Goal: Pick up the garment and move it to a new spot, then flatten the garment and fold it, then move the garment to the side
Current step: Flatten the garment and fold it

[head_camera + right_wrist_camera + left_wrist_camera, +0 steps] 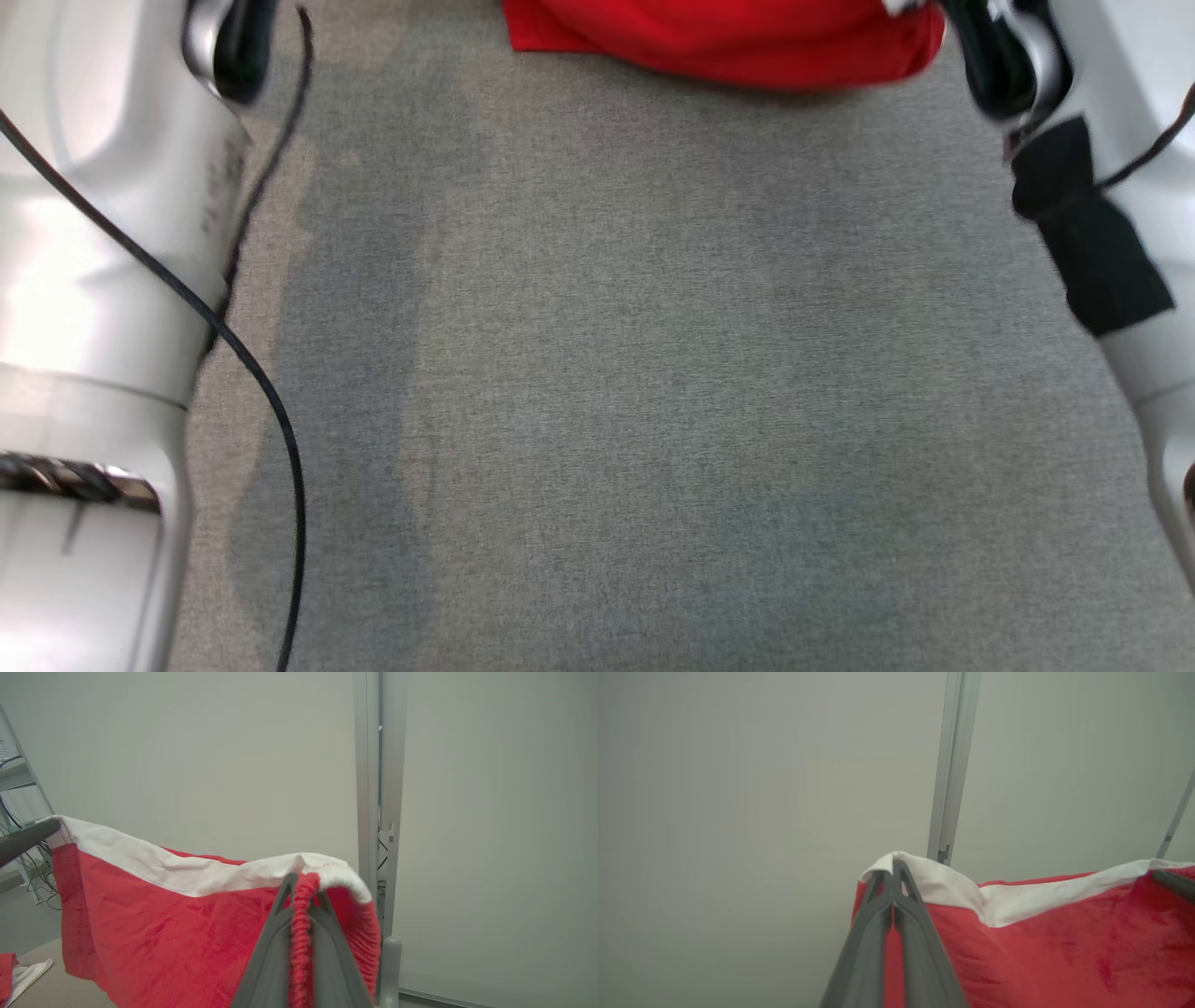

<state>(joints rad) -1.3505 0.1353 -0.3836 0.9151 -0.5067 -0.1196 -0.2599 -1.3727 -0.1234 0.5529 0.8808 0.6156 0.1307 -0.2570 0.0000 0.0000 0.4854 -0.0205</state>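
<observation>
The white left arm [93, 233] has a black wire [271, 411] beside it. The left jaws are shut tight on one top corner of the garment [1064, 952], pinching its white edge [943, 884]. The garment is red and hangs in the air, stretched between both jaws, in front of a pale wall [738, 788]. Its bottom shows at the far end of the grey counter [597, 373]. The right jaws are shut on the other top corner, with a red bumpy edge [301, 933] squeezed between the fingers [271, 952]. The right arm [1148, 364] wears a black band [1088, 233].
</observation>
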